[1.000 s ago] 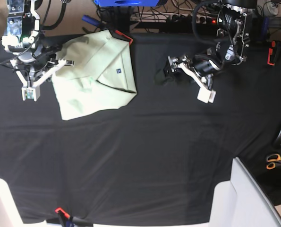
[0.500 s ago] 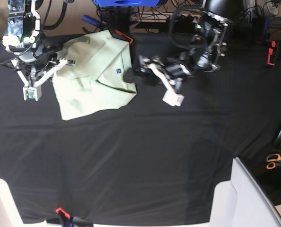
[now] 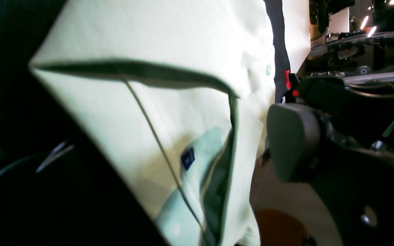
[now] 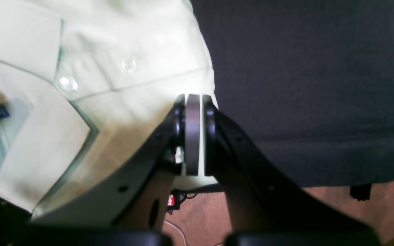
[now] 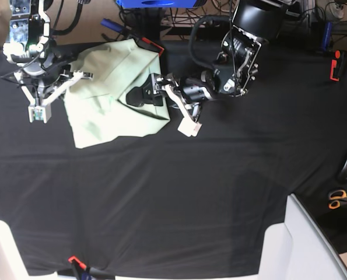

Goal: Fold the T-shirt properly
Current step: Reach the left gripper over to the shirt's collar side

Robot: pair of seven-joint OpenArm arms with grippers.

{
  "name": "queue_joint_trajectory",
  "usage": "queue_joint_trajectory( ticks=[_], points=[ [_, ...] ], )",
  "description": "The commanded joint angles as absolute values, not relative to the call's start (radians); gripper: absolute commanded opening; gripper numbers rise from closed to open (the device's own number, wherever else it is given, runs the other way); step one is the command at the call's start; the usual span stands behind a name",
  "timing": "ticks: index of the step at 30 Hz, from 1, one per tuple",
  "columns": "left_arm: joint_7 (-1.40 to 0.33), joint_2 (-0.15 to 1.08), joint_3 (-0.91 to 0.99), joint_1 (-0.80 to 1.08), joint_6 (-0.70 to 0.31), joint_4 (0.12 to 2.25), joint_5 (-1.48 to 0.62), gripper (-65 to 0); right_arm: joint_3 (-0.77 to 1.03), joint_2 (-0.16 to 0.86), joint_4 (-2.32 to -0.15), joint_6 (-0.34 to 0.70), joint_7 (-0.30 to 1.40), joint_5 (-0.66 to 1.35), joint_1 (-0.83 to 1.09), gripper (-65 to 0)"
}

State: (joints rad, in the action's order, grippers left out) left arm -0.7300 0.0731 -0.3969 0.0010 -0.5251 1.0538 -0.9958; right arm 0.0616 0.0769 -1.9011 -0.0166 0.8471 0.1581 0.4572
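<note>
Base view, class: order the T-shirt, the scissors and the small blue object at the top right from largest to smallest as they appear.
1. T-shirt
2. scissors
3. small blue object

Both arms are built of black housings with bare metal brackets and looped black cables, and each carries a small white block-shaped camera mount near its wrist. The left gripper (image 5: 139, 95) has broad, rounded, matte dark-grey fingers (image 3: 291, 141) on a glossy black body, with a small shiny screw head set in the housing behind them and a red mark beyond their tips. The right gripper (image 4: 193, 135) shows two curved black fingers (image 4: 210, 118) with a flat grey pad between them, round holes in the limbs behind them.
</note>
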Motion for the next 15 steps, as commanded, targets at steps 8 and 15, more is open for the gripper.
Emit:
queue_joint_trajectory(
  ticks=[8,15],
  points=[
    [-0.751,0.053,-0.556,-0.111,-0.490,0.929,-0.955,0.0,0.068,0.079,-1.916,-0.018,0.829,0.157,0.456,-62.8],
    [-0.751,0.042,-0.555,-0.128,-0.492,0.877,-0.952,-28.6,0.068,0.079,-1.916,-0.018,0.829,0.157,0.456,-62.8]
  ],
)
